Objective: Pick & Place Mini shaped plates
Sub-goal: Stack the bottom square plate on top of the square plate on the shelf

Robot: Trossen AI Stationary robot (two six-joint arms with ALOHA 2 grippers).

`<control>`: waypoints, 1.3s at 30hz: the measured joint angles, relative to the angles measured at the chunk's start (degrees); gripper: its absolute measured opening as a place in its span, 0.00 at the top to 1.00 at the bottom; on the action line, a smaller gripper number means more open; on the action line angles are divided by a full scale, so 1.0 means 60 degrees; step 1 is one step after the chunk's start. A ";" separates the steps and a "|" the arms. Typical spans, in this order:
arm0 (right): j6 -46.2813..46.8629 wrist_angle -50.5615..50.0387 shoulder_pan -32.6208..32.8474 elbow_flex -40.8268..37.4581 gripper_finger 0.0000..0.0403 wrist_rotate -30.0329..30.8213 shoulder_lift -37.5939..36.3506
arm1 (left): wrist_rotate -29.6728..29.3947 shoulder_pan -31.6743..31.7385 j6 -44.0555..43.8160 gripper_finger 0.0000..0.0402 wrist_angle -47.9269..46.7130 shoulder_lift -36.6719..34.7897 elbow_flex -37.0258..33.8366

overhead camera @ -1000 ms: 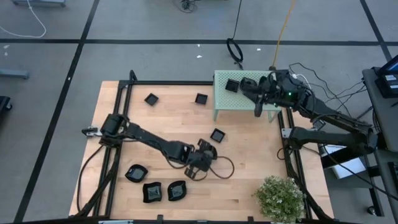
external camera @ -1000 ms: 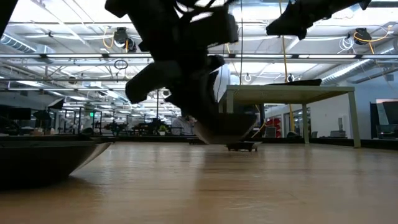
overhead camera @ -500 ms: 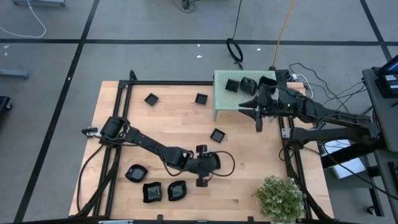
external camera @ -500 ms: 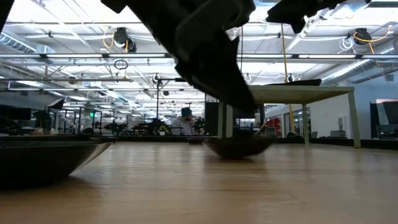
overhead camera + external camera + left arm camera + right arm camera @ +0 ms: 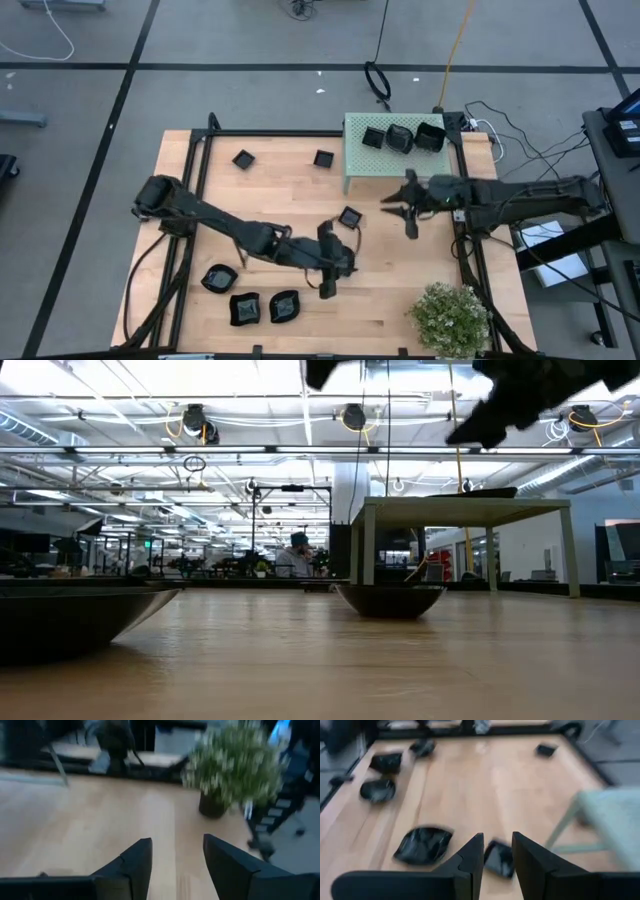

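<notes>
My left claw (image 5: 328,262) hangs over the middle of the bench (image 5: 260,200), fingers partly open and holding nothing; the potted plant (image 5: 235,765) stands ahead of it. My right claw (image 5: 408,207) hovers beside the small pale green table (image 5: 360,160), fingers (image 5: 470,857) a narrow gap apart and empty. Three mini shaped plates (image 5: 400,137) sit on the small table. One square plate (image 5: 349,217) lies between my claws, two more (image 5: 243,158) lie at the far side, and three wavy ones (image 5: 246,309) rest near the front-left corner. I can read no writing or labels anywhere.
</notes>
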 joint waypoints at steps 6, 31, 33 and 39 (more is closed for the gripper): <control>0.0305 0.2459 0.1285 -0.1546 0.78 0.0482 0.0809 | -0.0248 0.0012 0.0157 0.55 0.0468 -0.0921 -0.0007; 0.0184 0.7646 0.1859 -0.1404 0.56 0.2479 0.6750 | -0.0418 -0.0310 0.0435 0.55 0.2206 -0.2515 -0.0007; 0.0052 0.8308 0.1661 -0.1351 0.52 0.2481 0.7239 | -0.0420 -0.0310 0.0660 0.55 0.2285 -0.2533 -0.0004; 0.0174 0.9220 0.1275 -0.1258 0.50 0.2480 0.8465 | -0.0419 -0.0310 0.1384 0.55 0.2291 -0.2539 -0.0008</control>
